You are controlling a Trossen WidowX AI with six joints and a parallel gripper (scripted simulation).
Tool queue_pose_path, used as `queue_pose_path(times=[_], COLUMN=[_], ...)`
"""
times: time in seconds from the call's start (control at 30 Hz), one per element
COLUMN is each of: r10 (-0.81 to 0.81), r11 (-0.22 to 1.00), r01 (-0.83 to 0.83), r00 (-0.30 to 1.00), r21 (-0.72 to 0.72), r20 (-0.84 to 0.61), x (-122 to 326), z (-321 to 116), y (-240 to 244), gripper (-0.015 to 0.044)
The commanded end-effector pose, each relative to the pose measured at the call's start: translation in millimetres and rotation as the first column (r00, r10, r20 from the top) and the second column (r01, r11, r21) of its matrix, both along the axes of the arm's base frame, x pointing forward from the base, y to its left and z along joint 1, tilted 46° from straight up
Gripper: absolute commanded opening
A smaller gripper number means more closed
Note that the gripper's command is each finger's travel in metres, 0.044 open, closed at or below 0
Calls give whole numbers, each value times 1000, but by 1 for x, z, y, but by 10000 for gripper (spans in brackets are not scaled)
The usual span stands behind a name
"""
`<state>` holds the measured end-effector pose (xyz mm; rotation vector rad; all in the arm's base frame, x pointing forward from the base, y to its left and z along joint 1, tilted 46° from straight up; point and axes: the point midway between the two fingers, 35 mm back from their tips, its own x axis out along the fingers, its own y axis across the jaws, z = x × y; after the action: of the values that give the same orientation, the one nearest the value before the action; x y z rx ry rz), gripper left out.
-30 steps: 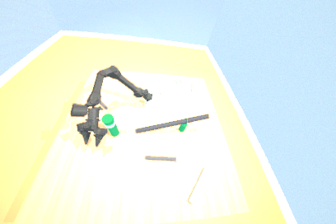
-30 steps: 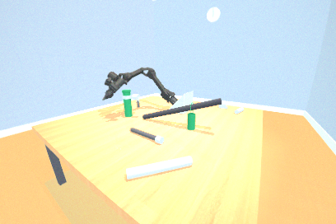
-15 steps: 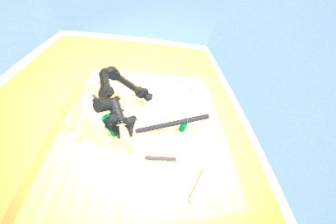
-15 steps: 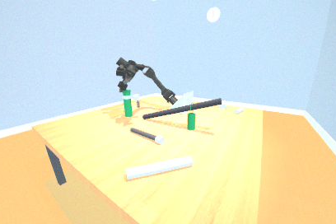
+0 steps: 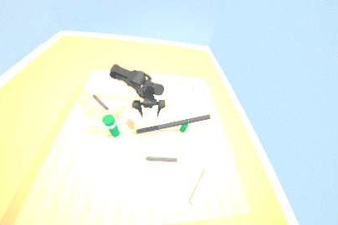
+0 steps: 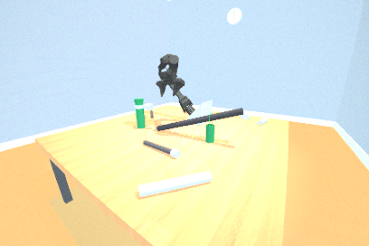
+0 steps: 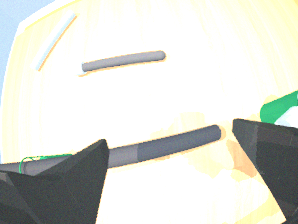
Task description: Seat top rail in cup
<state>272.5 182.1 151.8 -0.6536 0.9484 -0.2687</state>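
The dark top rail (image 5: 167, 125) (image 6: 187, 122) (image 7: 175, 142) slants through the thin green loop (image 7: 47, 156) above the short green post (image 5: 183, 128) (image 6: 210, 134). Its lower end stops short of the big green post (image 5: 114, 131) (image 6: 140, 119) (image 7: 272, 111), with a gap between. The white brace band (image 5: 113, 126) (image 6: 139, 107) sits high on that post, below its cap. A white cup (image 6: 149, 106) sticks out from the band towards the rail side. My gripper (image 5: 150, 115) (image 6: 169, 94) (image 7: 173, 136) is open and empty, above the rail near its lower end, not seen touching it.
A dark rod (image 5: 161, 159) (image 6: 157, 146) (image 7: 125, 60) with a white end lies in front of the rail. A white tube (image 6: 175, 184) (image 7: 55, 42) lies farther forward. Another dark rod (image 5: 100, 102) (image 6: 151, 114) lies behind the big post. A small white piece (image 6: 262, 121) lies at the back right.
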Motion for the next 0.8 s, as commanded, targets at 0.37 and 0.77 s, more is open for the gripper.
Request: queue_pose_path(times=[0.37, 0.77], r10=[158, 445], r11=[961, 550], r01=[-184, -779], r00=[978, 579], r21=[-208, -301], r20=[-136, -683], x=[-12, -11], z=[17, 68], y=[-15, -82], gripper=[440, 440])
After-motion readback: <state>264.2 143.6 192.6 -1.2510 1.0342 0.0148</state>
